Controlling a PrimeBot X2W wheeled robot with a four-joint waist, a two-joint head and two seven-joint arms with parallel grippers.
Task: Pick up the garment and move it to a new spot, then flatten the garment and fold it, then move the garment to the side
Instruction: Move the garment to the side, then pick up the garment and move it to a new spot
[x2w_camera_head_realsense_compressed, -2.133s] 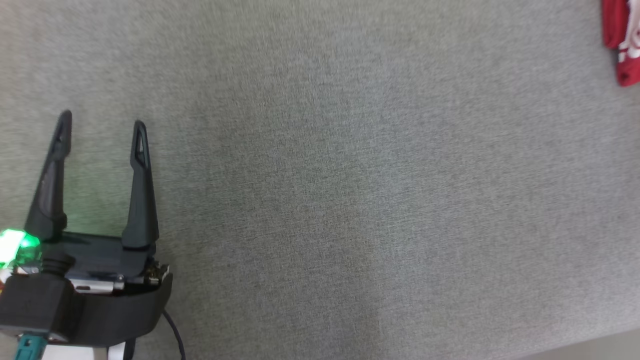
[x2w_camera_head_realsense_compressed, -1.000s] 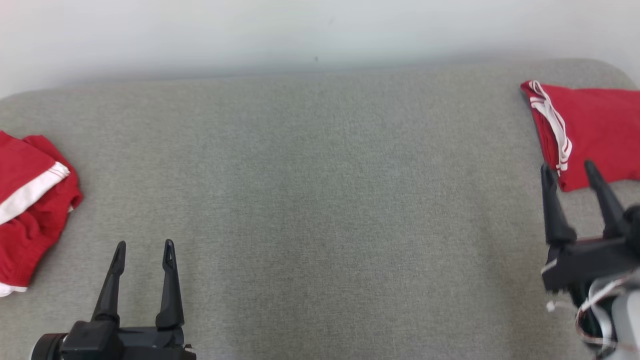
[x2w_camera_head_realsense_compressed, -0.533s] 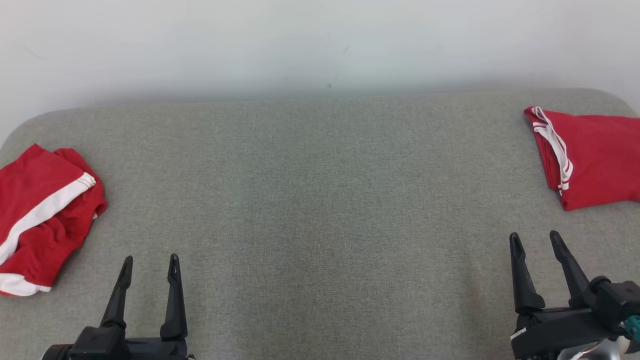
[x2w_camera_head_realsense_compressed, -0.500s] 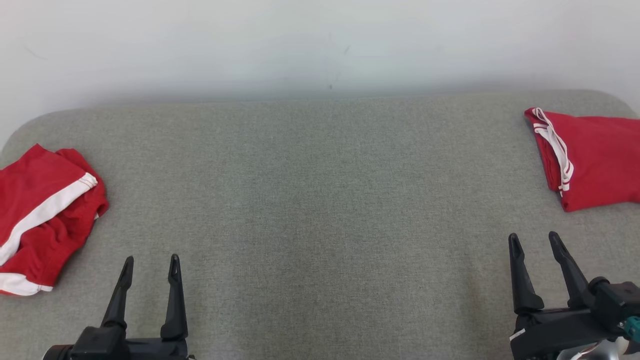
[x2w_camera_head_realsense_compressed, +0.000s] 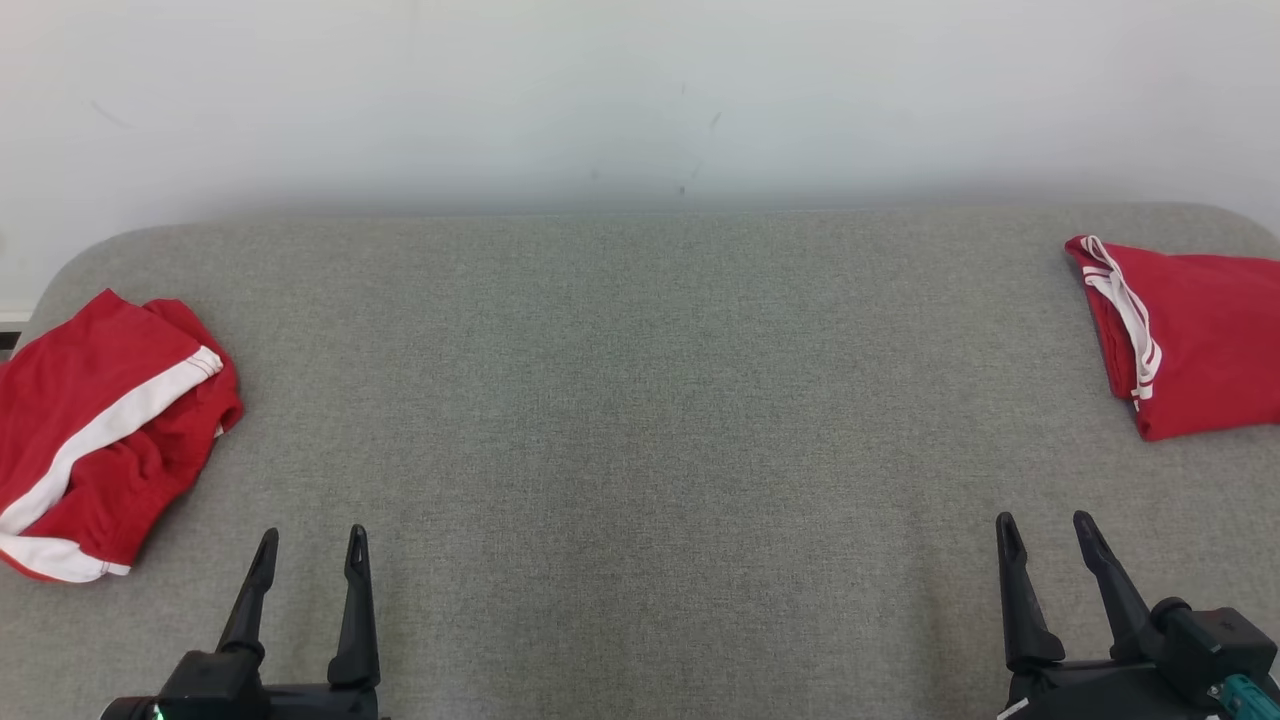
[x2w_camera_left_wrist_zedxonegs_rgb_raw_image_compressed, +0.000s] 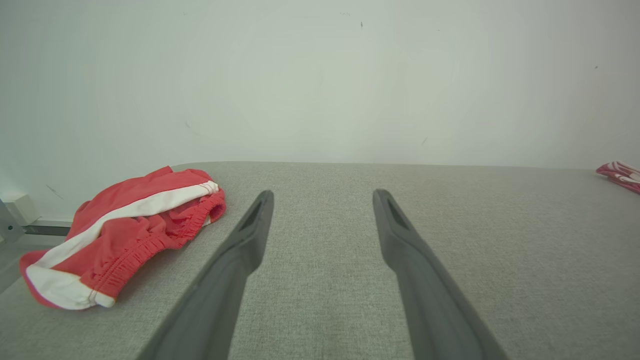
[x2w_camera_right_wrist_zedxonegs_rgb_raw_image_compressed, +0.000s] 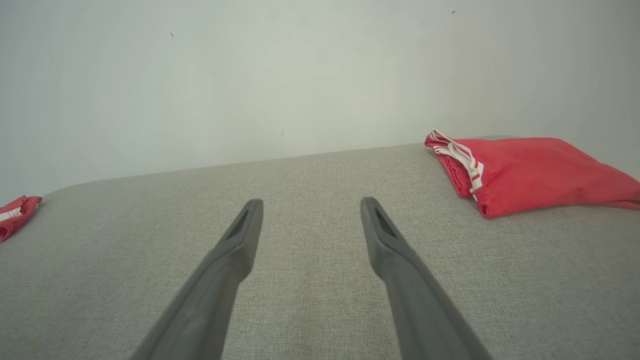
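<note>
On the grey table (x2w_camera_head_realsense_compressed: 640, 400), crumpled red shorts (x2w_camera_head_realsense_compressed: 100, 420) are found at the left end, a folded garment (x2w_camera_head_realsense_compressed: 1190, 340) at the right. The shorts, judged soft and light, are best pinched at the waistband. The left gripper (x2w_camera_head_realsense_compressed: 312, 535) and right gripper (x2w_camera_head_realsense_compressed: 1043, 520) are held open, empty.

Open grey surface (x2w_camera_head_realsense_compressed: 640, 420) in the middle, crumpled red shorts (x2w_camera_head_realsense_compressed: 100, 430) far left, folded red garment (x2w_camera_head_realsense_compressed: 1200, 340) far right, wall (x2w_camera_head_realsense_compressed: 640, 90) behind
</note>
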